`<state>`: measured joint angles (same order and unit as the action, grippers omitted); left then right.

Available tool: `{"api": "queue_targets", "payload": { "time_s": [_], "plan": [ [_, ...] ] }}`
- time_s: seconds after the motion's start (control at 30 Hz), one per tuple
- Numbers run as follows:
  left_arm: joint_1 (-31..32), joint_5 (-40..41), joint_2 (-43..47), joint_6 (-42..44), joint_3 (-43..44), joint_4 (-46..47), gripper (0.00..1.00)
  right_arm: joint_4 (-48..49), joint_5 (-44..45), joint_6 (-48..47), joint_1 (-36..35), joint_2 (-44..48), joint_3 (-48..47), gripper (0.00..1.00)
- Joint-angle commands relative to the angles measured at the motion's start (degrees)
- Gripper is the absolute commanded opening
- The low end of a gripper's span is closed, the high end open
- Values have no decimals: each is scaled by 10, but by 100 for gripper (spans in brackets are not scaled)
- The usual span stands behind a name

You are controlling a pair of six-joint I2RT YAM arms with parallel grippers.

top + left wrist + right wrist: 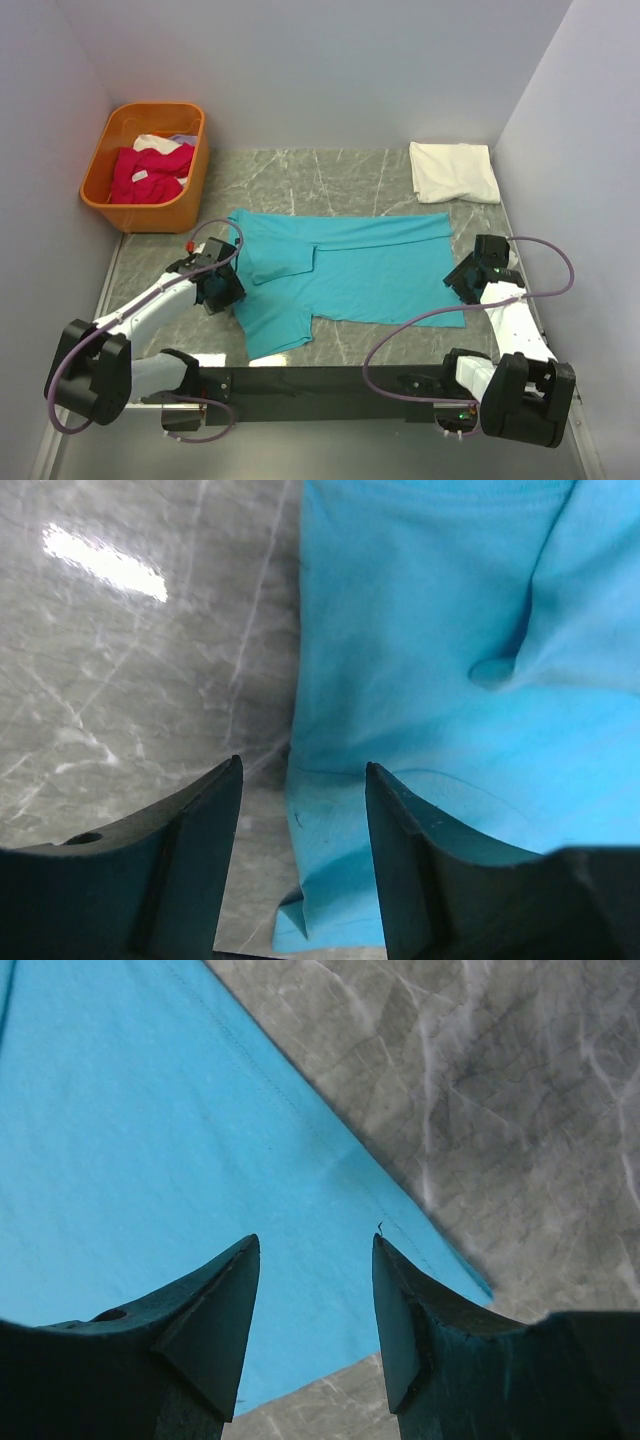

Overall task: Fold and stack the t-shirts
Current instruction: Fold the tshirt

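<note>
Left gripper [303, 764] and right gripper [316, 1238], both spread, hang over opposite edges of the turquoise t-shirt [370, 275].

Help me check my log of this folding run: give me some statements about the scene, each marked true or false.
1. The turquoise t-shirt lies spread on the table. True.
2. The orange basket is empty. False: magenta shirts lie in it.
3. The left gripper and right gripper are both open. True.
4. The folded white t-shirt rests on the turquoise one. False: it lies on the table itself, at the far right corner.
5. The right gripper grips the white t-shirt. False: it is at a hem corner of the turquoise t-shirt, holding nothing.
</note>
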<state>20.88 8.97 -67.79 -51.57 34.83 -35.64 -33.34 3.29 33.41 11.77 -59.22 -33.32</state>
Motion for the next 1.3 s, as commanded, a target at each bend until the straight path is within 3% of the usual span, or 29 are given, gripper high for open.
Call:
{"api": "queue_targets", "payload": {
  "time_s": [0.0,0.13,0.2,0.3,0.47,0.87,1.27],
  "plan": [
    [14,-12,-1,-4,2,-9,58,-9,29,-4,-3,2,-4,56],
    [27,-14,-23,-5,-3,0,58,-7,32,-5,-3,1,3,55],
    [28,-18,-44,-3,-2,6,54,-9,34,-6,-4,-6,4,55],
    [28,-12,-69,1,5,8,39,-11,32,-7,-9,-9,4,55],
    [28,1,-72,8,19,8,1,-40,41,-4,-13,-38,-12,55],
    [28,7,-26,20,21,15,1,-123,64,10,-13,-120,-51,53],
    [28,2,-10,20,16,18,1,-100,54,30,-13,-140,-35,41]
  ]
}}
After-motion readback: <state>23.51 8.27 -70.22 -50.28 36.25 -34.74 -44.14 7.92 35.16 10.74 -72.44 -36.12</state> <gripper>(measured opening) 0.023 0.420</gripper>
